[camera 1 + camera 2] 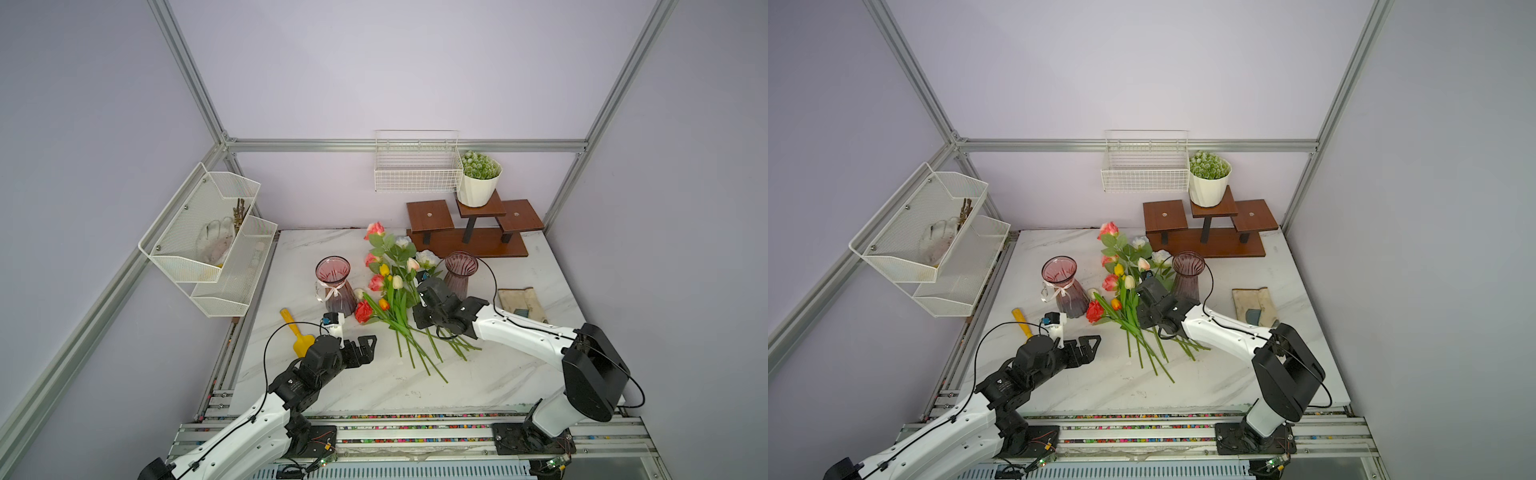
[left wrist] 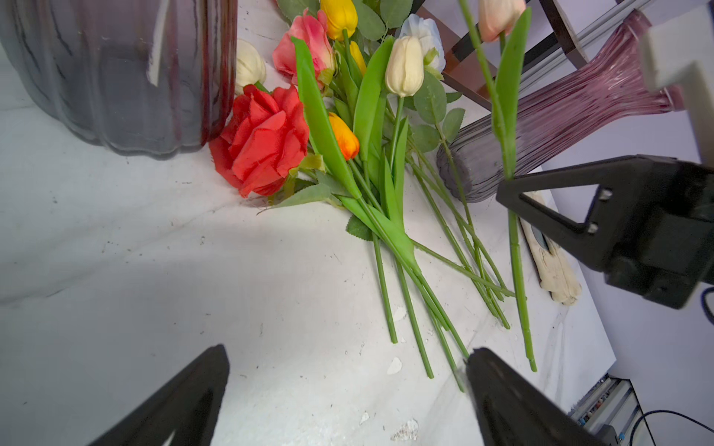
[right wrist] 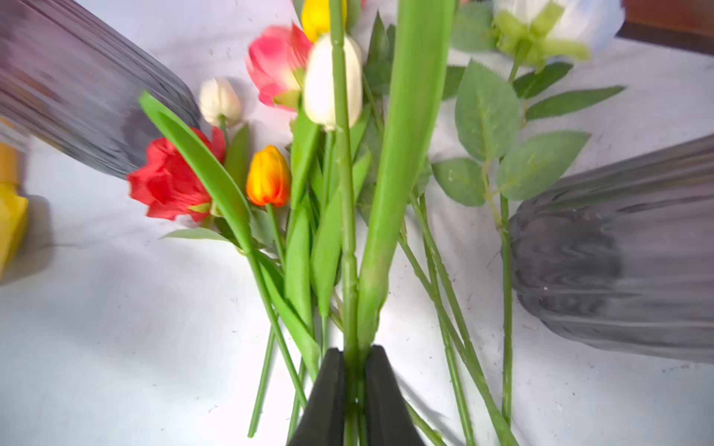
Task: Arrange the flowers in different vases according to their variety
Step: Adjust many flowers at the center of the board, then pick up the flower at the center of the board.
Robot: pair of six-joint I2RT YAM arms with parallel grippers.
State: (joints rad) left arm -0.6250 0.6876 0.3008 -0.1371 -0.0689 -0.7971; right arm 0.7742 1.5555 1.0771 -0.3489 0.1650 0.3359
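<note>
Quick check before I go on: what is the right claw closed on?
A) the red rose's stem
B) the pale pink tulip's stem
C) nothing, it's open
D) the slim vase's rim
B: the right claw is shut on a smooth green stem, which the left wrist view shows topped by the pale pink tulip.

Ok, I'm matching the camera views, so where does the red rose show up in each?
Both top views: red rose just right of the bow vase's foot.
Left wrist: rose beside that vase's dark base.
Right wrist: rose between that vase and the orange tulip.
Shared landmark: the orange tulip.
</note>
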